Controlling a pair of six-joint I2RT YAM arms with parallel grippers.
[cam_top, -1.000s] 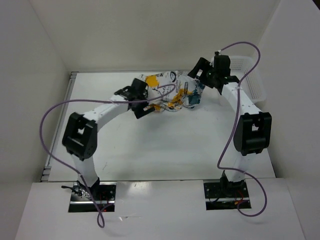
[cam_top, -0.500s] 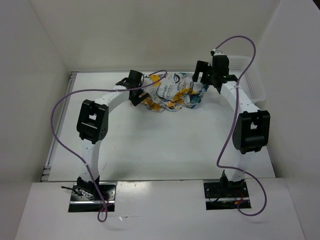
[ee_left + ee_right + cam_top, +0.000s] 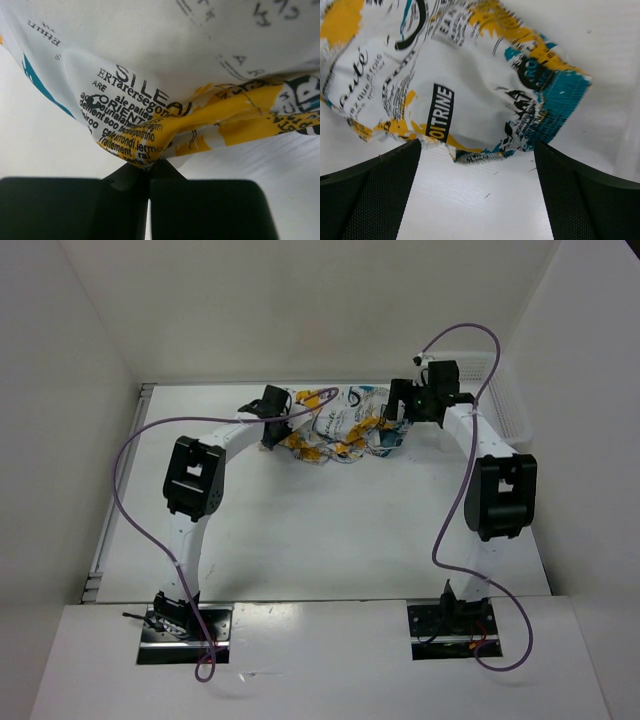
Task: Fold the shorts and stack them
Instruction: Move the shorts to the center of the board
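The printed shorts [image 3: 345,425] lie crumpled at the back middle of the table, white with yellow, teal and black patches. My left gripper [image 3: 275,428] sits at their left end, shut on a pinched yellow fold of the shorts [image 3: 145,145]. My right gripper [image 3: 397,412] hovers over their right end, jaws wide open. In the right wrist view the teal-edged corner of the shorts [image 3: 470,95] lies just ahead of the open fingers [image 3: 375,195], with bare table between them.
A white mesh basket [image 3: 500,390] stands at the back right, close behind the right arm. White walls close the table at the back and both sides. Purple cables loop over both arms.
My left arm reached further back and its gripper closed on the shorts' left edge. My right gripper came down lower over the right end, still open.
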